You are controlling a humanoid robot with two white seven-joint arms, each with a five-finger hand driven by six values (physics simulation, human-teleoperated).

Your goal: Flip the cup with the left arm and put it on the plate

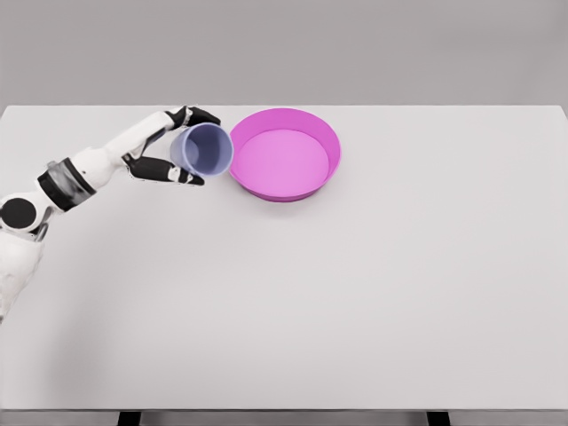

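Note:
A pale lavender cup (pixel 204 149) is held on its side, its open mouth facing toward me and slightly right. My left hand (pixel 185 145) is shut on it, black fingers above and thumb below the cup's wall. The cup hovers just left of the magenta plate (pixel 286 154), nearly touching its left rim. The plate sits at the back middle of the white table, with nothing in it. The left arm reaches in from the lower left. My right arm does not show.
The white table (pixel 355 293) spreads wide in front and to the right of the plate. Its far edge runs just behind the plate and the hand.

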